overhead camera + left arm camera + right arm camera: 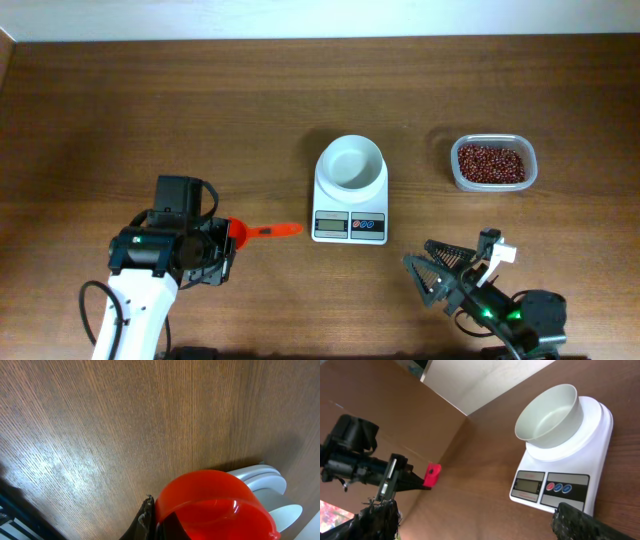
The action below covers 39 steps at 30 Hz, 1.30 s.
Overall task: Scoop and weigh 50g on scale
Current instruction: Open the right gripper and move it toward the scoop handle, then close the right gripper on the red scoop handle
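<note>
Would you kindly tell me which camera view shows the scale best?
The right wrist view: the scale is close, display and buttons clear. Overhead shows it whole but small; left wrist shows only its edge behind the red scoop.

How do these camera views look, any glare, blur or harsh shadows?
Overhead: even light, soft shadows, all sharp. Left wrist: a pale sheen glares off the table, and the red scoop sits close to the lens, soft-edged with a bright highlight. Right wrist: tilted frame, scale crisp, dark fingertips blurred at the bottom corners.
</note>
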Each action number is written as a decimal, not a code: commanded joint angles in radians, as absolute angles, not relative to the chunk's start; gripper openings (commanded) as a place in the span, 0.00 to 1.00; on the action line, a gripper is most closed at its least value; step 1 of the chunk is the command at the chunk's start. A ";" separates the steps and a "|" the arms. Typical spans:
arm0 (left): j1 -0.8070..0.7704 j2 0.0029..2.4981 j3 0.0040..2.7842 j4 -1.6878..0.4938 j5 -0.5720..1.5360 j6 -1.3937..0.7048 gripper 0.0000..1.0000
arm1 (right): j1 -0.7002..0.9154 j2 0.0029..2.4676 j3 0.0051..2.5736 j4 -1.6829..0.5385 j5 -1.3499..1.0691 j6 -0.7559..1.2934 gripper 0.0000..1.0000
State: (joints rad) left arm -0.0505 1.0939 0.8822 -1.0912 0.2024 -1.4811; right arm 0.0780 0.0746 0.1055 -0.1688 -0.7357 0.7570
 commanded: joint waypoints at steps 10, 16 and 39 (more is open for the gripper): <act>-0.054 1.082 0.881 -1.092 0.186 -1.472 0.00 | 0.072 0.625 0.492 -0.387 -0.823 0.651 0.99; -0.054 1.082 0.881 -1.092 0.184 -1.472 0.00 | 0.073 0.796 0.505 -0.345 -0.994 0.651 0.99; -0.198 1.082 0.881 -1.111 0.187 -1.472 0.00 | 0.550 1.163 0.505 0.165 -0.878 0.689 1.00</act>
State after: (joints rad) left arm -0.1463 1.0920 0.8822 -1.1149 0.1993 -1.4811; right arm 0.5419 1.1408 0.4892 0.1516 -0.8948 0.6567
